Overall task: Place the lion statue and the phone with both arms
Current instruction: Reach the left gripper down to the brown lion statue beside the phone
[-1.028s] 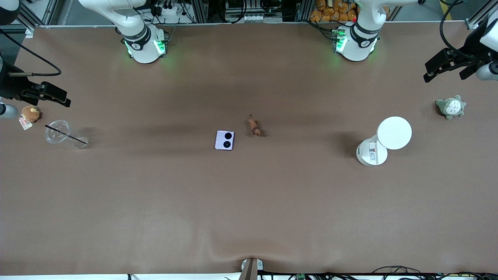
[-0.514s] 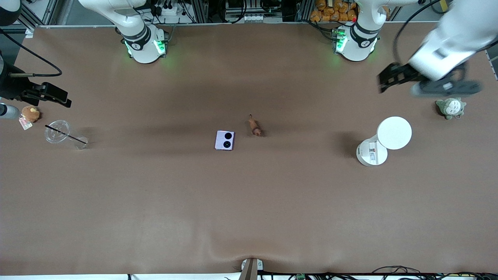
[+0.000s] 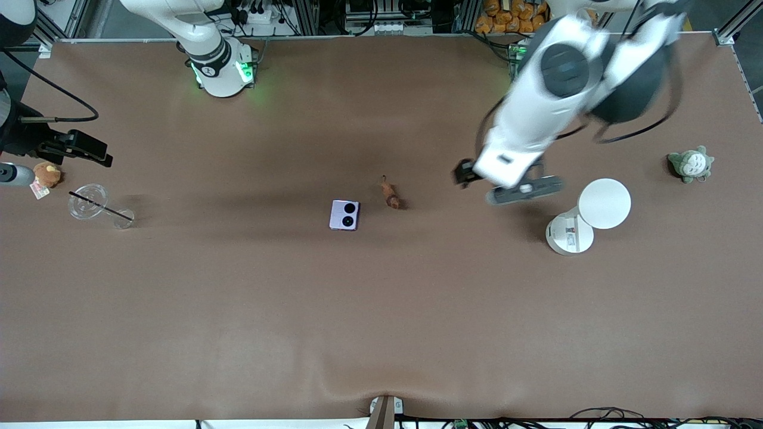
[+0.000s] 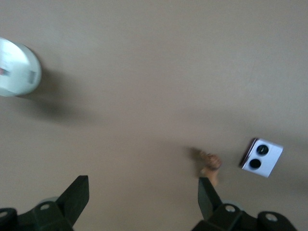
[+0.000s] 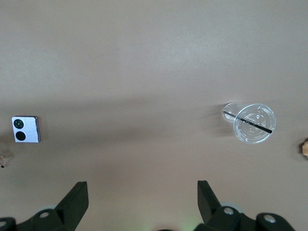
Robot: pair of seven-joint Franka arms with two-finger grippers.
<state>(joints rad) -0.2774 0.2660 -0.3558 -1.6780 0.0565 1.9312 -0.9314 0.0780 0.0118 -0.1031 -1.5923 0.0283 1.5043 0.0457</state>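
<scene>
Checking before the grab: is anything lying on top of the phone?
Nothing lies on the phone; its lens side faces up, bare. The lion statue stands beside it, apart. The left gripper, open, is over the table nearby. The phone's underside is hidden.

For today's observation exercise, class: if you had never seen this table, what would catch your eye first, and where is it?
The big white left arm dominates, its left gripper open in the air over bare table between the lion statue and a white round stand. Mid-table, the lavender phone lies beside the statue, slightly nearer the front camera. The right gripper waits, open, at the right arm's end above a clear cup.
</scene>
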